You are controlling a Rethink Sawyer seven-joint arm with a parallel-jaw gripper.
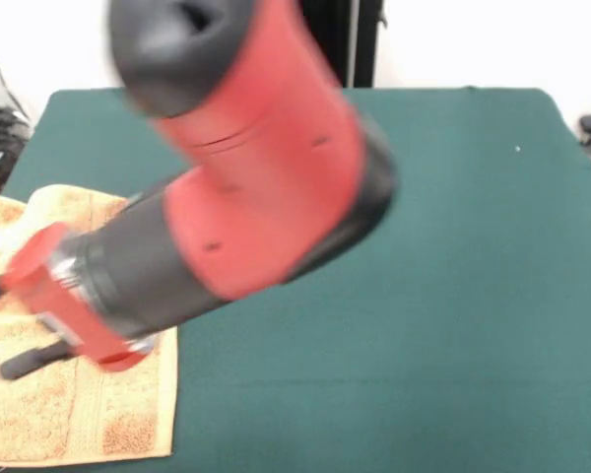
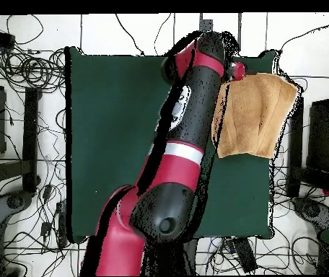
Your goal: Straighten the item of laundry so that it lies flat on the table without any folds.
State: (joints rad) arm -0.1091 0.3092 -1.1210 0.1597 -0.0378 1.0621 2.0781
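The orange-tan towel [image 1: 89, 414] lies at the table's near left in the front view, with a woven border band near its right hem. Its far part looks doubled over in soft folds. In the overhead view the towel [image 2: 257, 119] sits skewed at the upper right, and one corner reaches past the edge of the green table [image 2: 117, 130]. My gripper [image 1: 7, 327] hovers low over the towel's left part with its two dark fingers [image 1: 28, 362] spread apart and nothing between them. The arm hides the towel's middle. No tag shows.
My red and black arm [image 1: 266, 168] slants across the table [image 1: 424, 296] from top centre to lower left. It also shows in the overhead view [image 2: 182, 144]. Cables and dark stands ring the table on the floor [image 2: 23, 79].
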